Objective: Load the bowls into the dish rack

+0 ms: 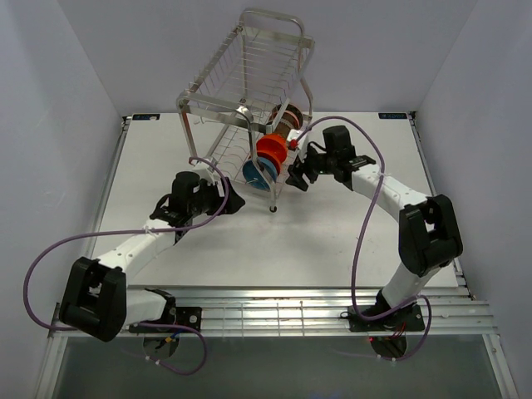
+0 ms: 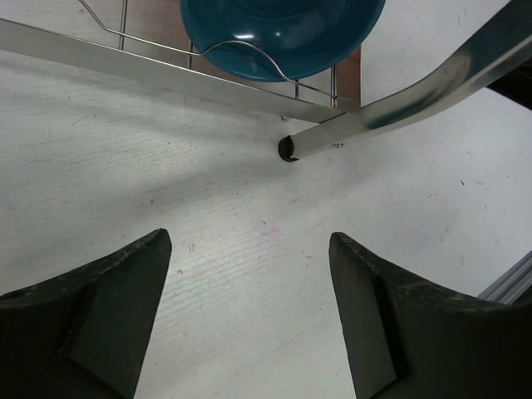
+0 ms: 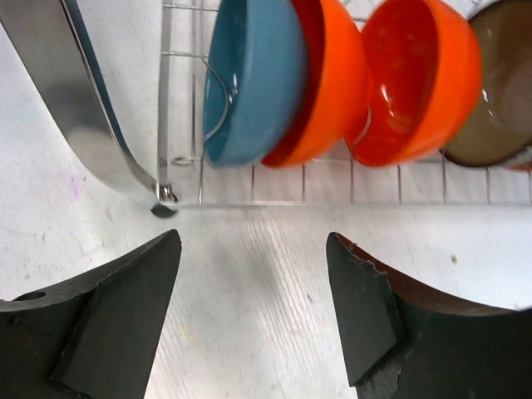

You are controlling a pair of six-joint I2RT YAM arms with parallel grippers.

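Observation:
The silver wire dish rack (image 1: 249, 91) stands at the back middle of the table. Its lower tier holds bowls on edge in a row: a blue bowl (image 3: 258, 75), two orange bowls (image 3: 332, 83) (image 3: 416, 75) and brown bowls behind them. They also show in the top view, blue (image 1: 258, 173), orange (image 1: 271, 150) and brown (image 1: 288, 123). I see no grey or red-and-white bowl clearly. My left gripper (image 1: 235, 202) (image 2: 249, 239) is open and empty, low over the table by the rack's front foot (image 2: 287, 150). My right gripper (image 1: 295, 176) (image 3: 253, 237) is open and empty, just right of the bowls.
The rack's tubular leg (image 2: 399, 108) (image 3: 75, 108) slants close in front of both grippers. The upper basket tier (image 1: 249, 66) holds nothing that I can see. White walls close in the table on the left, right and back. A metal rail (image 1: 274, 312) runs along the near edge.

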